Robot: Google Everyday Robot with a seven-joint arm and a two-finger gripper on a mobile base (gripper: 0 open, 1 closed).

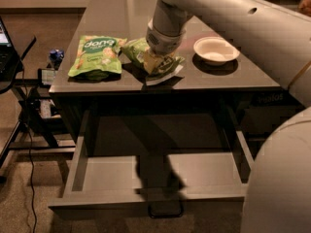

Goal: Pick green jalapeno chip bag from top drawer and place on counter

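The green jalapeno chip bag (137,49), olive and crinkled, lies on the counter (112,13) near its front edge, in the middle. My gripper (158,58) comes down from the upper right and sits right on top of the bag, covering its middle. The bag's whitish end seam sticks out at the front right. The top drawer (209,171) is pulled out below the counter, and its grey bottom holds only the arm's shadow. Its loop handle (165,211) shows at the front.
A brighter green bag with a white script logo (97,55) lies on the counter just left of the olive bag. A white bowl (215,49) stands to the right. My arm's pale body fills the right side. A stand with cables is at the far left (29,110).
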